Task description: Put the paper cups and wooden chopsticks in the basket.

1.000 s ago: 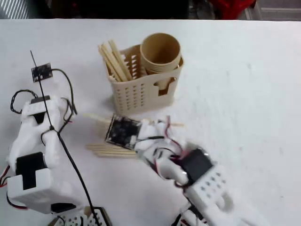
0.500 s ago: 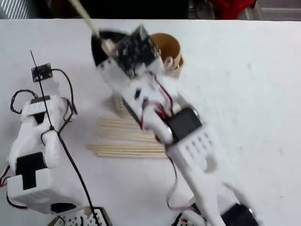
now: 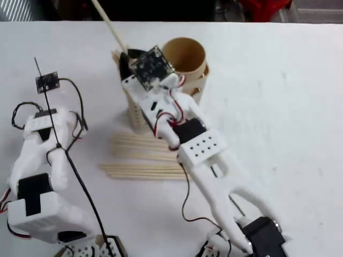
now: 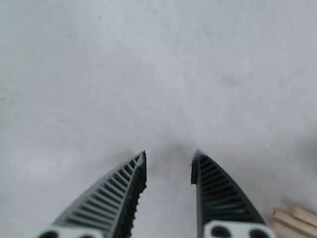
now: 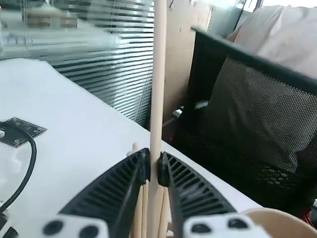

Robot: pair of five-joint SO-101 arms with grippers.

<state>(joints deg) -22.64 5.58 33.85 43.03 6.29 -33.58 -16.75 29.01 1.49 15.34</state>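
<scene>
My right gripper point(image 3: 127, 53) is over the left compartment of the cream basket point(image 3: 134, 115), shut on one wooden chopstick point(image 3: 110, 24) that points steeply up and away. In the right wrist view that chopstick point(image 5: 158, 74) stands upright between the shut fingers of the right gripper point(image 5: 154, 161). Stacked paper cups point(image 3: 185, 56) sit in the basket's right compartment. Several loose chopsticks point(image 3: 139, 158) lie on the table in front of the basket. My left gripper point(image 4: 168, 158) is open just above bare white table, with chopstick ends point(image 4: 294, 218) beside it.
The left arm's body point(image 3: 37, 160) rests at the left with a black cable and a small circuit board point(image 3: 48, 81) beside it. The right arm lies across the basket's front. Open white table spreads to the right.
My right gripper lifted a chopstick off the table, swung up over the basket, and has now come lower and closer to the left compartment. The left arm has not moved.
</scene>
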